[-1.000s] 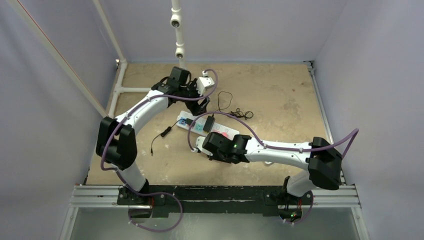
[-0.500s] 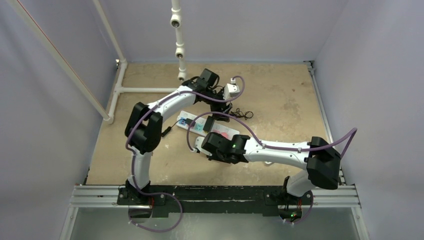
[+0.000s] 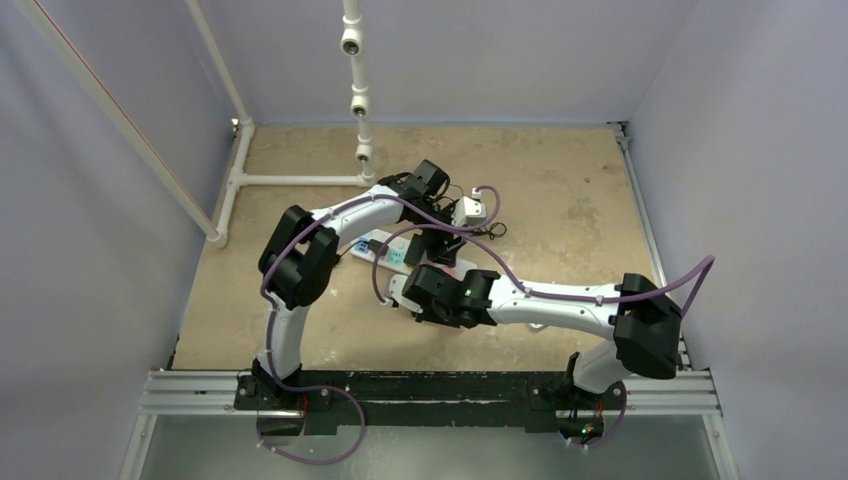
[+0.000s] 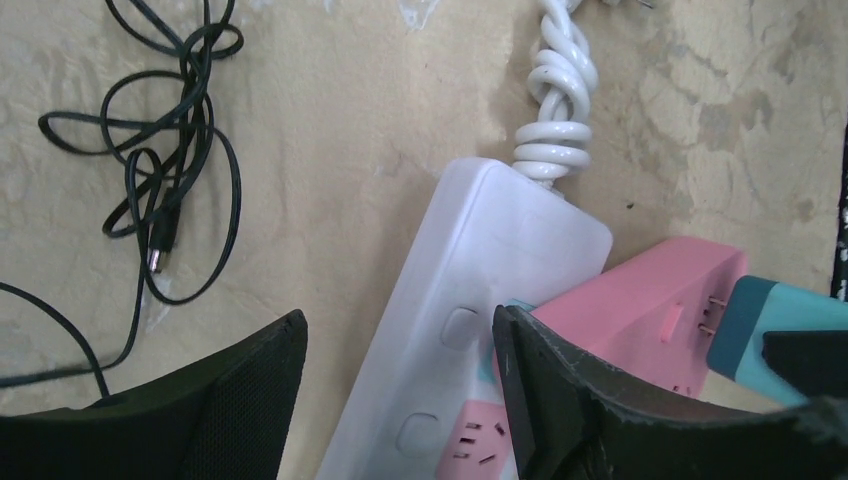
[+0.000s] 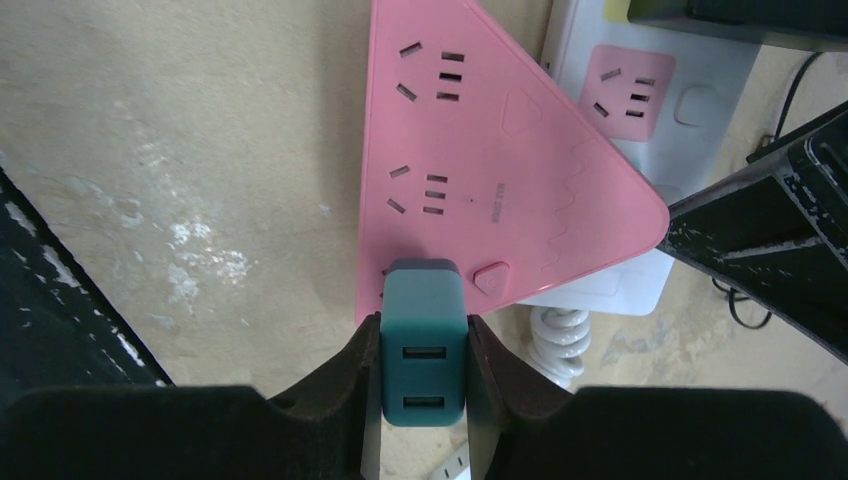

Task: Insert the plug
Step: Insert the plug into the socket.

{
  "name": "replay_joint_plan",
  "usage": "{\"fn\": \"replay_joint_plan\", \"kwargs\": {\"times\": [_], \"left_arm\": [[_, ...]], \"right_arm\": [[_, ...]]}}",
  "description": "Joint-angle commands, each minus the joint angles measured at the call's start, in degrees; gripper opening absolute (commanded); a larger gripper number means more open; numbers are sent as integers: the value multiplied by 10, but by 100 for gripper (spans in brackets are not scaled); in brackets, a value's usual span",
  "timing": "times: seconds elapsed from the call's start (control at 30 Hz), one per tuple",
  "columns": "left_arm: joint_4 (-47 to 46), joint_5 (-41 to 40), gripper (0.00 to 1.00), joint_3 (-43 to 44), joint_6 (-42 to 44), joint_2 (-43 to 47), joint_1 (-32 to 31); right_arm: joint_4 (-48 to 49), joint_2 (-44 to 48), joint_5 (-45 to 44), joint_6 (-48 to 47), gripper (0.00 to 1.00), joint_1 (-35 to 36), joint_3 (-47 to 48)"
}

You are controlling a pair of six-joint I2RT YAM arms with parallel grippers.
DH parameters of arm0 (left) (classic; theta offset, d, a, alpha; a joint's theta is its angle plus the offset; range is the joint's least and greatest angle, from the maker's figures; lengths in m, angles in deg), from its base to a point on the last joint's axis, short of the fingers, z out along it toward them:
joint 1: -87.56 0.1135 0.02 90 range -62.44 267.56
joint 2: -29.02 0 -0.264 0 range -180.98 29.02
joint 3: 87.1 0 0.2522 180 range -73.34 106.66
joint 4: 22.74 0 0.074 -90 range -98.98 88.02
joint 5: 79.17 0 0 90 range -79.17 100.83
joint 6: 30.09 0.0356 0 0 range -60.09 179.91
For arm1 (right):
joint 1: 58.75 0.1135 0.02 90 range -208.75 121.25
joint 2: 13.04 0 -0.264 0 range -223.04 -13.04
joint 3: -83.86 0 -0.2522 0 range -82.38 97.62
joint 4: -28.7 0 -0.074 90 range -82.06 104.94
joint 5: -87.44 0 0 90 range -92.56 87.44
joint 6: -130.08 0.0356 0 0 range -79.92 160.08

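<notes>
Right claw (image 5: 424,358) clamped on teal plug (image 5: 424,385), prongs at pink strip (image 5: 470,170) edge, maybe partly in. Left claw (image 4: 398,335) wide open, empty, straddling white strip (image 4: 500,235).

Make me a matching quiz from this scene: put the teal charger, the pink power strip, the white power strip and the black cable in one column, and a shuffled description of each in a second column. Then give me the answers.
Things:
1. teal charger
2. pink power strip
3. white power strip
4. black cable

Descriptions:
A. lies in a loose tangle on the table
B. clamped in the right hand
C. triangular in shape
D. has a coiled cord at one end

Pairs: 1-B, 2-C, 3-D, 4-A
</notes>
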Motion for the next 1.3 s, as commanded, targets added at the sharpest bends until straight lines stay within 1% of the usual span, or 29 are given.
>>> {"fn": "replay_joint_plan", "kwargs": {"times": [0.0,0.2,0.4,0.53,0.67,0.8,0.9,1.0,1.17,1.27], "left_arm": [[28,-34,67,-33,49,46,3],[35,-70,66,-64,79,70,3],[37,-125,66,-119,145,117,7],[37,-161,66,-154,195,148,25],[32,-184,66,-183,236,172,43],[28,-184,65,-185,236,177,44],[18,-211,65,-196,255,184,44],[11,-223,65,-209,262,193,46],[0,-215,65,-218,240,196,44],[-8,-241,64,-239,266,200,44]], "right_arm": [[6,-22,95,7,0,9,-13],[19,-34,99,1,0,9,-13],[50,-43,118,-10,0,10,-4],[63,-46,150,-32,0,9,-4],[58,-43,157,-47,0,9,-6],[60,-38,149,-45,0,9,-11],[74,-28,137,-45,0,9,-20],[106,-17,135,-52,0,9,-39],[153,7,128,-43,0,9,-78],[180,21,121,-40,0,10,-98]]}}
